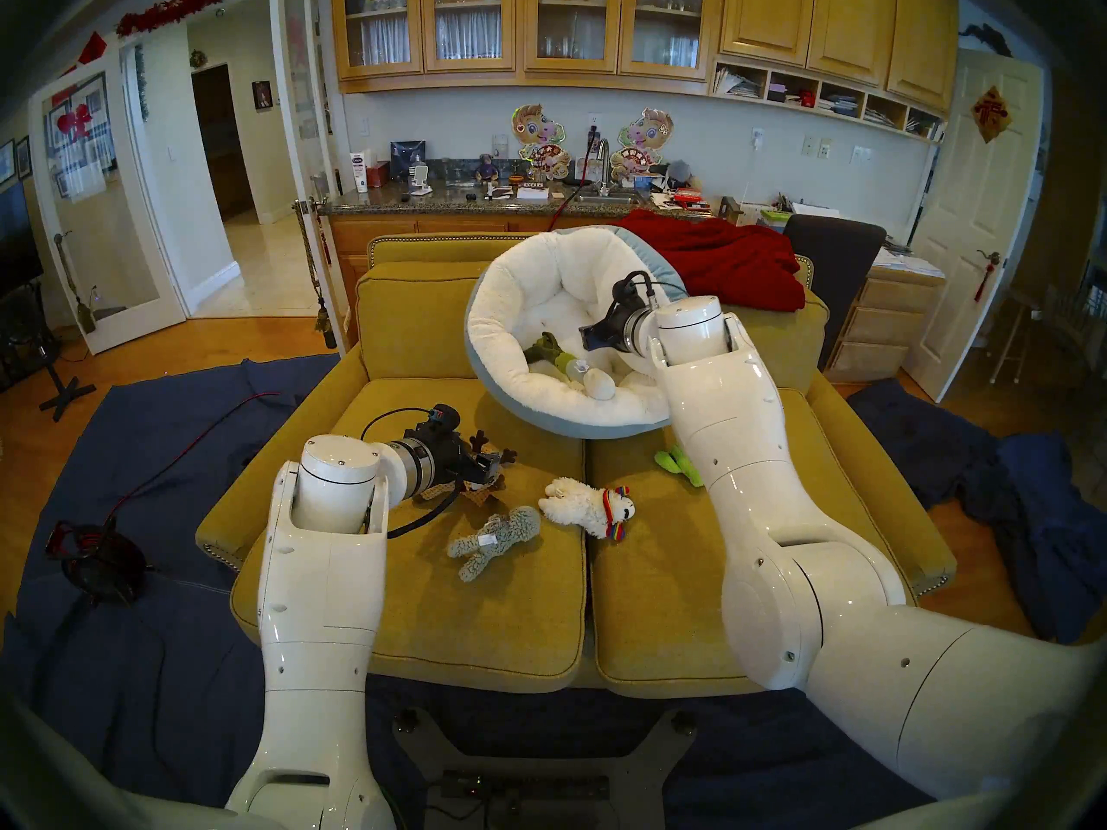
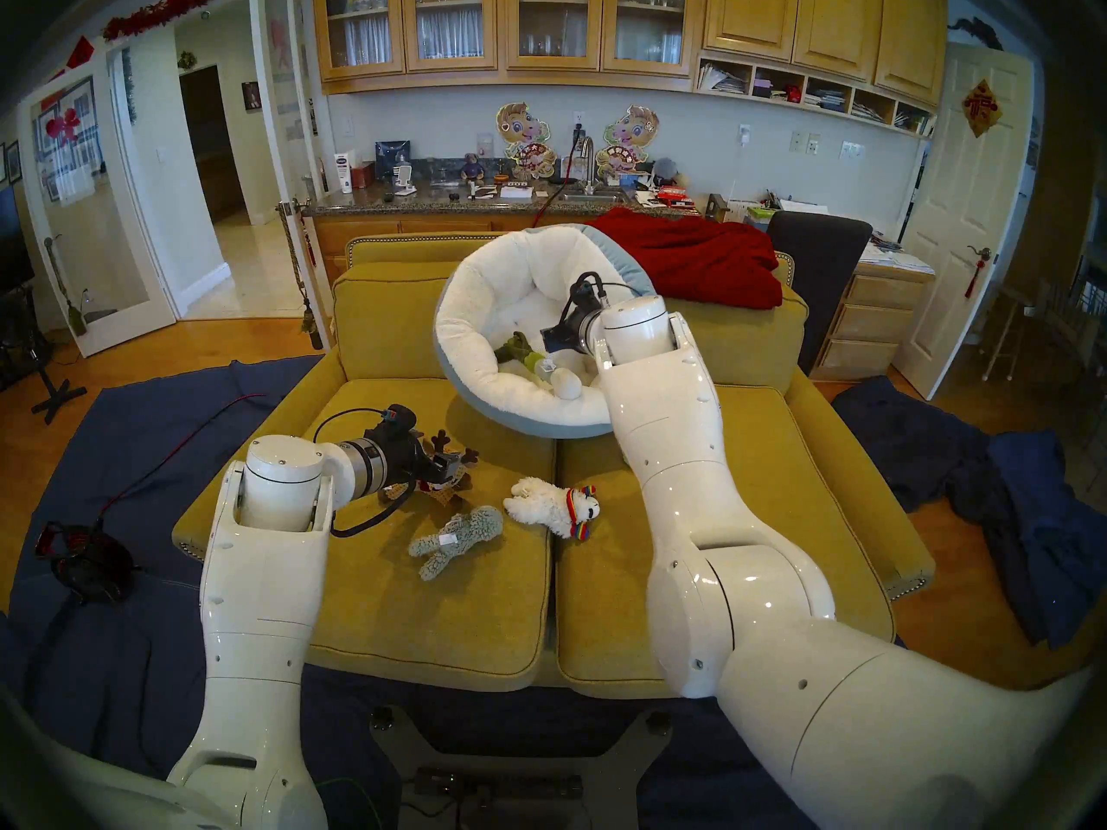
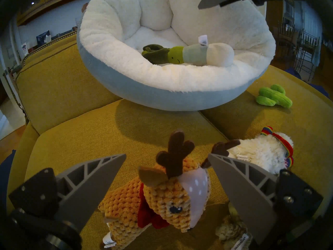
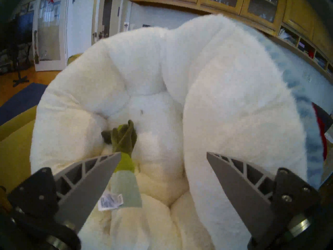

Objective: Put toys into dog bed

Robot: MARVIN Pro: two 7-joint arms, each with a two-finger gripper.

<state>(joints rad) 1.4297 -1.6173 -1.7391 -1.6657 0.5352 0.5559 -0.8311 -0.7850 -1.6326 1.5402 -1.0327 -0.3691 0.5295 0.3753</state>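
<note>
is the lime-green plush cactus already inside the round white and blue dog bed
No, the lime-green plush cactus lies on the mustard-yellow sofa cushion beside the round white and blue dog bed, outside its rim.

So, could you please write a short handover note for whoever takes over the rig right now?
Left claw: open, poised around the reindeer on the sofa seat, not gripping it.
Right claw: open and empty over the dog bed.
Done: the leek lies in the bed.
Left: the reindeer, grey fuzzy toy, llama and cactus, all on the seat.
</note>
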